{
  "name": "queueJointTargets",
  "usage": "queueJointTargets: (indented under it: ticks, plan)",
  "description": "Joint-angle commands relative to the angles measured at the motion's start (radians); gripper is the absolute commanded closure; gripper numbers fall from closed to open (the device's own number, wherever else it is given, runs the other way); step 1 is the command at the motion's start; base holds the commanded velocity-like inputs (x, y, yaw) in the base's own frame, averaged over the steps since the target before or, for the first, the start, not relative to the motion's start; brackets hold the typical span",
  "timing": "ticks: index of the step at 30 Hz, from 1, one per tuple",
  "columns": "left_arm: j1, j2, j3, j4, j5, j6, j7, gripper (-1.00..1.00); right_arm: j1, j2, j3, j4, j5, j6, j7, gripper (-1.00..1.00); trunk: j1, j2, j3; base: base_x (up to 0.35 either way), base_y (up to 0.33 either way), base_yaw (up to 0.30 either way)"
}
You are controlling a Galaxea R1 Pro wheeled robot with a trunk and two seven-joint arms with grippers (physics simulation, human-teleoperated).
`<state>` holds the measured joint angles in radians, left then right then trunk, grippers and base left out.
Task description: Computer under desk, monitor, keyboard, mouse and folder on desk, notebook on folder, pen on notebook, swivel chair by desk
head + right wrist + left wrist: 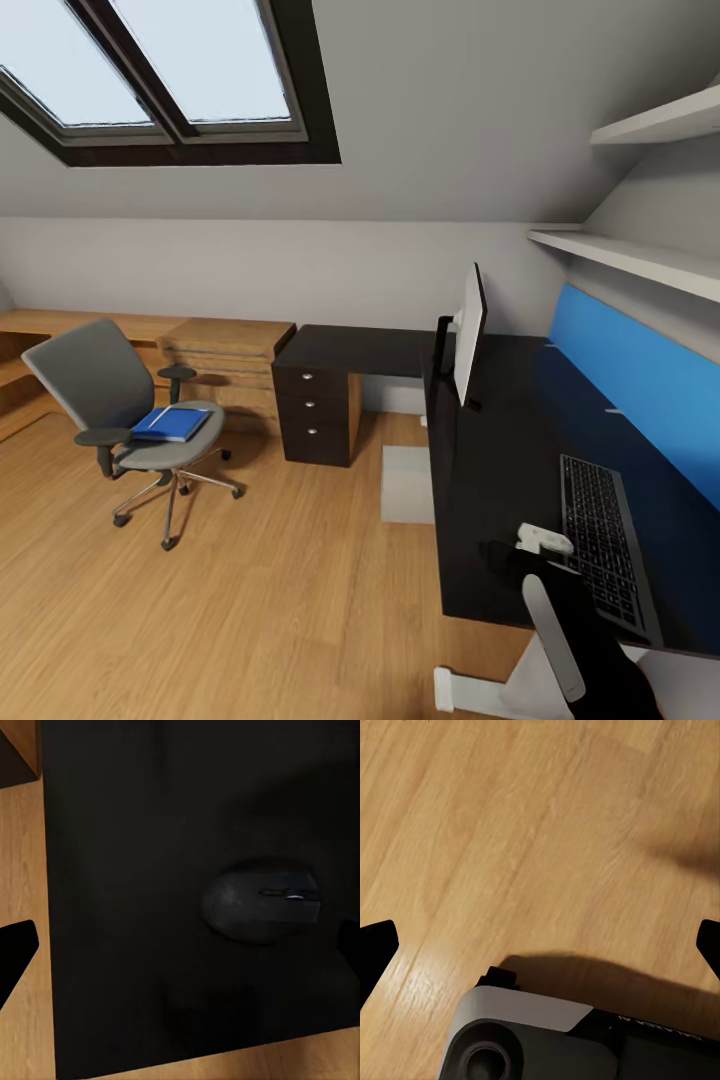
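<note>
The grey swivel chair (pixel 95 385) stands on the floor at the left, apart from the black desk (pixel 490 470). The blue folder (pixel 172 424) lies on its seat, crossed by a thin pale streak; I cannot make out the notebook or pen. On the desk stand the monitor (pixel 468 335), edge-on, and the keyboard (pixel 600 540) by the blue back panel. The computer (pixel 407 483) sits under the desk. My right gripper (pixel 505 553) (pixel 180 952) hangs open over the desk's front edge, with the black mouse (pixel 261 905) lying below it, untouched. My left gripper (pixel 540 945) is open above bare floor.
A black drawer unit (pixel 315 410) closes the desk's far left end, with low wooden shelving (pixel 225 350) beyond it along the wall. White shelves (pixel 640 260) hang above the desk. Wooden floor (pixel 250 600) lies open between chair and desk. My base (pixel 532 1035) shows below the left gripper.
</note>
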<state>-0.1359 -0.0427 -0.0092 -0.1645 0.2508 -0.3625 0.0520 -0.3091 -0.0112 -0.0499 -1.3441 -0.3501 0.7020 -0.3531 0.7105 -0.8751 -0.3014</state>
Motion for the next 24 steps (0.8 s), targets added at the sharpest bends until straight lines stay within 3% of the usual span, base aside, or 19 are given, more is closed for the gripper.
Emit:
queueJointTargets:
  ticks: [1, 14, 24]
  plan:
    - [-0.001, 0.0, -0.002, 0.0, 0.002, -0.003, 0.003, -1.0, -0.001, -0.003, 0.0, -0.001, -0.011, 0.003, -0.009, -1.0, 0.0, -0.001, -0.001, 0.015, 0.0, 0.0]
    - [-0.001, 0.0, -0.002, 0.0, 0.002, -0.003, 0.003, -1.0, -0.001, -0.031, -0.001, 0.004, -0.012, 0.008, -0.008, -1.0, 0.0, -0.001, -0.001, 0.168, 0.0, 0.0]
    - [-0.001, 0.001, -0.002, 0.0, 0.002, -0.003, 0.003, -1.0, -0.002, -0.044, -0.001, 0.029, -0.012, 0.035, -0.009, -1.0, 0.0, -0.001, -0.001, 0.046, 0.0, 0.0]
